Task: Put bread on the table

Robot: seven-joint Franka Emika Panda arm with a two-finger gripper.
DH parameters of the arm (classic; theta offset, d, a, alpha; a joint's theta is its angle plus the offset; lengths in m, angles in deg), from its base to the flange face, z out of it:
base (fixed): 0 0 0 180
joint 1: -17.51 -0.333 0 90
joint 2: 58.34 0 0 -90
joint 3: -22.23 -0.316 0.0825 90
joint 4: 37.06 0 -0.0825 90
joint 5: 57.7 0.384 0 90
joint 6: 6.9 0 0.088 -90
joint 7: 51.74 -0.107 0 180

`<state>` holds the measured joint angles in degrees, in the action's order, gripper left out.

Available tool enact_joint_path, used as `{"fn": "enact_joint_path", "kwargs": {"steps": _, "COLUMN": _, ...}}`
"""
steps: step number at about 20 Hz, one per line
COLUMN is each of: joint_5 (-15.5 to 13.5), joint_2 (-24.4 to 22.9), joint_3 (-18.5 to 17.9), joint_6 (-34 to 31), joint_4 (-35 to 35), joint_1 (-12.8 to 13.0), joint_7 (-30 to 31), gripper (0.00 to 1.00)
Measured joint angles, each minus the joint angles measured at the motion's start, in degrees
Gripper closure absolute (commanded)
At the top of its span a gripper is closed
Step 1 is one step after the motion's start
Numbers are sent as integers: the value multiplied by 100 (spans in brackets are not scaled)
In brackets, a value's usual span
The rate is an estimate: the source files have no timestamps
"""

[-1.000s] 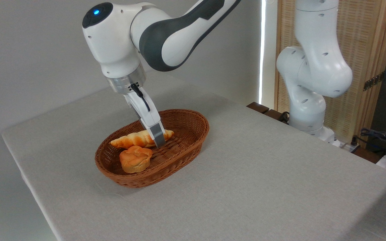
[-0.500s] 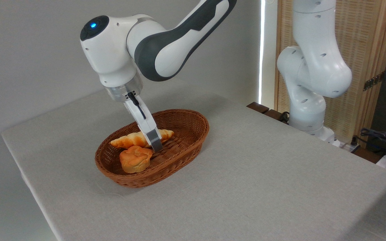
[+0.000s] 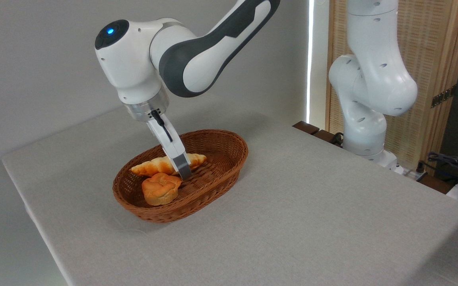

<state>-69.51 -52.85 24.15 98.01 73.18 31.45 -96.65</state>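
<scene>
We see a tabletop (image 3: pixel 292 222) covered in matt light-grey cloth with a fine weave. The basket (image 3: pixel 213 180) is brown woven wicker, ribbed and rough. The bread (image 3: pixel 153 166) has a smooth, slightly shiny golden crust with ridges, and the bun (image 3: pixel 160 188) beside it looks much the same (duller on its sides). We note the arm (image 3: pixel 197 59) has glossy white and dark-grey plastic shells and a brushed metal ring at the wrist. The gripper (image 3: pixel 181 169) is white plastic with a grey matt fingertip. Behind stands a screen (image 3: pixel 431 51) of pale wood and woven reed.

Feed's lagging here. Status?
Tool down in basket, straddling bread; grip unconfirmed. Bread not on table. Round bun close beside.
</scene>
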Motion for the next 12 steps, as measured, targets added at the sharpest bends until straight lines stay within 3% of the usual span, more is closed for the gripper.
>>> {"fn": "enact_joint_path", "kwargs": {"steps": 12, "joint_5": -6, "joint_2": -28, "joint_3": -12, "joint_6": -1, "joint_4": -60, "joint_1": 17, "joint_7": 0, "gripper": 63}}
